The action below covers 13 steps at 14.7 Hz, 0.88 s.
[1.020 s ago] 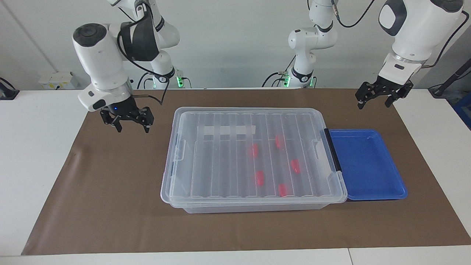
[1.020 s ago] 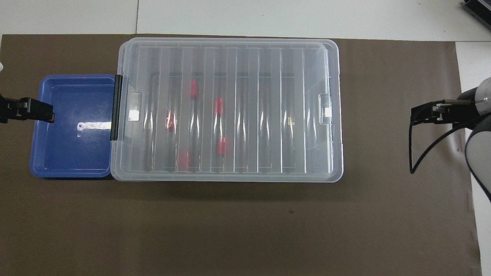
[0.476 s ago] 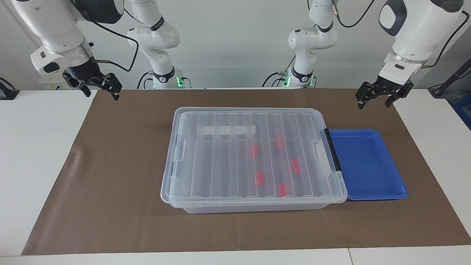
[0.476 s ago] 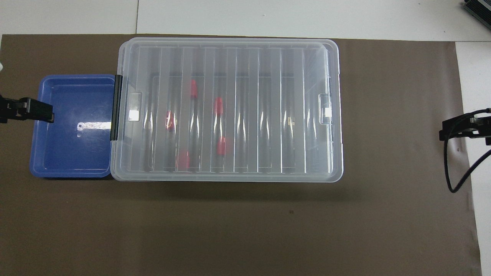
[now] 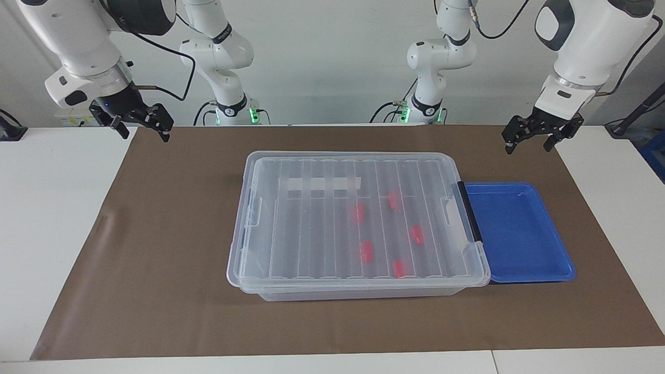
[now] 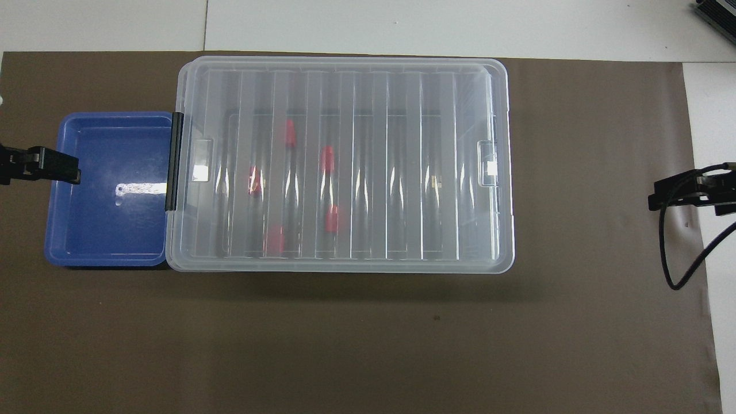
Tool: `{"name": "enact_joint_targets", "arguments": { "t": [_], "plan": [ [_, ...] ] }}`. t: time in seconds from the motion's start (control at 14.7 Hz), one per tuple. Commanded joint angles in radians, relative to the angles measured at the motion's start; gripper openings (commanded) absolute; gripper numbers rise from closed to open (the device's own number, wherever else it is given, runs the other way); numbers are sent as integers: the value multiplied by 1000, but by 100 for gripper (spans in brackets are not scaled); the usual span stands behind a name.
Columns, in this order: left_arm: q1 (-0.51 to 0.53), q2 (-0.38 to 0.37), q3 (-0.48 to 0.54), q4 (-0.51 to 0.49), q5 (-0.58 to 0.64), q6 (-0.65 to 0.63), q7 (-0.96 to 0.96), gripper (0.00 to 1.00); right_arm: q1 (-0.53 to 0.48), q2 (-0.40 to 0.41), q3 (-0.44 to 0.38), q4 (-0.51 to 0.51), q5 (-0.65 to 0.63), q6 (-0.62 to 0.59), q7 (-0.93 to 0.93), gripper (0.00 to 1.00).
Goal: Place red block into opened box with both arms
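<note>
At the middle of the surface [image 5: 156,291] sits the box [image 5: 358,218] with its ribbed clear lid [image 5: 311,228] on, and you can see five red blocks through it; the red block [image 5: 367,251] nearest the centre lies on the box floor with the other four scattered around it, toward the left arm's end. Judged from this, the blocks are already inside and the box looks closed.

Your left gripper [image 5: 535,136] hangs with fingers apart over the brown mat's corner, near the blue tray [image 5: 519,234], holding nothing. Your right gripper [image 5: 139,120] hangs over the mat's edge at the other end, fingers also apart and empty. Both are well apart from the box.

What could go wrong: if you must reopen the lid, its smooth clear plastic gives little purchase, and the wide, thin panel would likely flex or tip if one arm lifts ahead of the other. The blue tray touches the box at the black handle [image 5: 470,212], so a lift at that end may nudge it. The blocks are small, chunky and glossy; a sloppy pinch could squirt one away. The mat is plain paper-like sheet and may let the box slide.
</note>
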Motion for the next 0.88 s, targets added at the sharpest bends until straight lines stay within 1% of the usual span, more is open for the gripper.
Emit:
{"name": "enact_joint_targets", "arguments": {
  "t": [0.0,0.27,0.48,0.82],
  "plan": [
    [1,-20,8,-12,-45,6,11,100,-15,11,10,14,21,6,23,100],
    [1,-20,8,-12,-53,11,9,100,-19,5,10,7,15,0,22,100],
    [1,-20,8,-17,-53,12,9,100,-7,5,16,7,-26,16,26,100],
    [1,-23,8,-18,-53,12,11,100,-6,11,19,16,-28,20,28,100]
  ]
}}
